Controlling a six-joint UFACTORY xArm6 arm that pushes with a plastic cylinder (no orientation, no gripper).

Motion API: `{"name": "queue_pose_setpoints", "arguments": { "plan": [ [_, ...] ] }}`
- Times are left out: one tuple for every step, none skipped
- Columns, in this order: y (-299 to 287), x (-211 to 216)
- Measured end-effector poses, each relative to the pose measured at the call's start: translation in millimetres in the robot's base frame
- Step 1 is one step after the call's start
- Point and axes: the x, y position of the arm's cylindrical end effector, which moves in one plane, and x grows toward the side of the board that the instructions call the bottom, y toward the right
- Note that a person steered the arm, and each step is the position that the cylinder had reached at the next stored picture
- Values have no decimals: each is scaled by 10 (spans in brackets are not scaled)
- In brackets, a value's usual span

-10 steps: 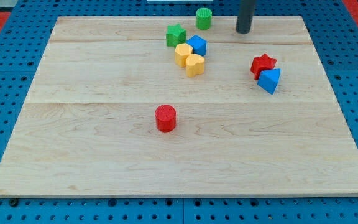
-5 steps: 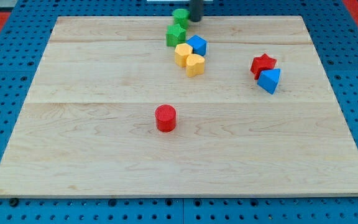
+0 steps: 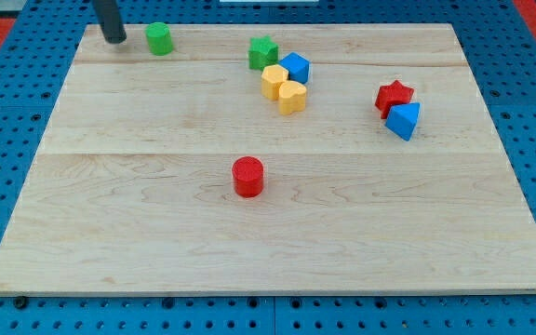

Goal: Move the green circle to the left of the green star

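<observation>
Fingers are none on this rod; my tip (image 3: 113,41) has swept from the view's top centre to the top left corner, just left of the small green circle block (image 3: 159,38), which has travelled with it and now sits well left of the green star block (image 3: 262,52). Pale wooden board (image 3: 268,233) lies on blue pegboard (image 3: 7,140).

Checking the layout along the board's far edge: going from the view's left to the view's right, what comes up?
my tip → green circle → green star → blue block
</observation>
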Motion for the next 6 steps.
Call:
{"name": "queue_pose_setpoints", "arguments": {
  "plan": [
    [296, 47],
    [556, 442],
    [1127, 458],
    [1397, 278],
    [1568, 112],
    [1828, 383]
  ]
}}
